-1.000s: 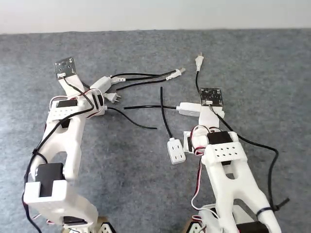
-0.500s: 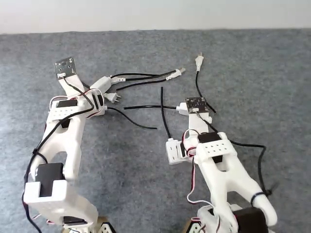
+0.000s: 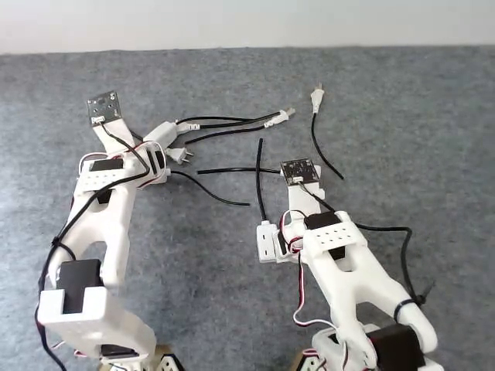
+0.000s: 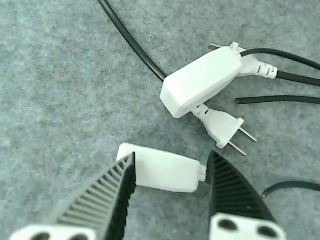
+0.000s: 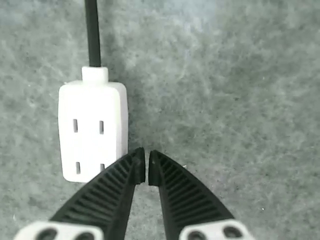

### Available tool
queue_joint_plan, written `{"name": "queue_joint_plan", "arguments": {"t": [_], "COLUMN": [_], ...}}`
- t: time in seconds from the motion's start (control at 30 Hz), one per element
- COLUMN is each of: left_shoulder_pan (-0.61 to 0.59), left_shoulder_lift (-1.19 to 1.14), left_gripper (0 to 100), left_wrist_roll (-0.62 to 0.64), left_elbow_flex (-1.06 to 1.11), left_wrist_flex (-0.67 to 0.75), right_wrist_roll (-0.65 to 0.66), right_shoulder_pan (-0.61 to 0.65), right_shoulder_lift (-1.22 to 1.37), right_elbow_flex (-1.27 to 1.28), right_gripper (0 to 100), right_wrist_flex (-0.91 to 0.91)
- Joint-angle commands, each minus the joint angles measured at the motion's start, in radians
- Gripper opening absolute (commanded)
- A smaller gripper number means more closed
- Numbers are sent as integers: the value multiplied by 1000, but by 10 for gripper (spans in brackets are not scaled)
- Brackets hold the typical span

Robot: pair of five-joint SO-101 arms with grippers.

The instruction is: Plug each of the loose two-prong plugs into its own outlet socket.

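My left gripper (image 4: pixel 170 157) is part open just above a white outlet block (image 4: pixel 162 173), one finger at each end. Just beyond it lies a second white outlet block (image 4: pixel 200 82) with a corded plug (image 4: pixel 252 64) at its far end. A loose two-prong plug (image 4: pixel 225 130) rests beside that block. My right gripper (image 5: pixel 145 162) is shut and empty, its tips right beside a white double socket block (image 5: pixel 92 131) on a black cord. In the high view that socket block (image 3: pixel 268 241) lies at the right arm's left side. More loose plugs (image 3: pixel 315 97) (image 3: pixel 285 116) lie farther back.
Black cords (image 3: pixel 224 124) cross the grey carpet (image 3: pixel 418 139) between the two arms and curl toward the back. The left arm (image 3: pixel 100 201) stands over the left cluster of blocks. Open carpet lies to the far right and far left.
The right arm has drawn back and swung left, and the double socket block beside it has shifted left. The left arm has not moved.
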State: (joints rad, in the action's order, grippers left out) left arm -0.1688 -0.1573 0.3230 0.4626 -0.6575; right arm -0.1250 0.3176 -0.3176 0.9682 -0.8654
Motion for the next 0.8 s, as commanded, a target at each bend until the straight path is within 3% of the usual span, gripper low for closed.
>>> {"name": "queue_joint_plan", "arguments": {"t": [0.0,0.53,0.77], "left_shoulder_pan": [-6,-6,21], "left_shoulder_lift": [3,3,12], "left_gripper": [221,221,222], "left_wrist_roll": [6,5,3], "left_elbow_flex": [-39,-41,-53], "left_wrist_flex": [14,15,15], "right_wrist_roll": [17,17,11], "right_shoulder_pan": [7,44,-67], "right_shoulder_lift": [4,4,-67], "right_elbow_flex": [-46,-81,-100], "right_gripper": [10,10,10], "right_wrist_flex": [4,-61,-51]}}
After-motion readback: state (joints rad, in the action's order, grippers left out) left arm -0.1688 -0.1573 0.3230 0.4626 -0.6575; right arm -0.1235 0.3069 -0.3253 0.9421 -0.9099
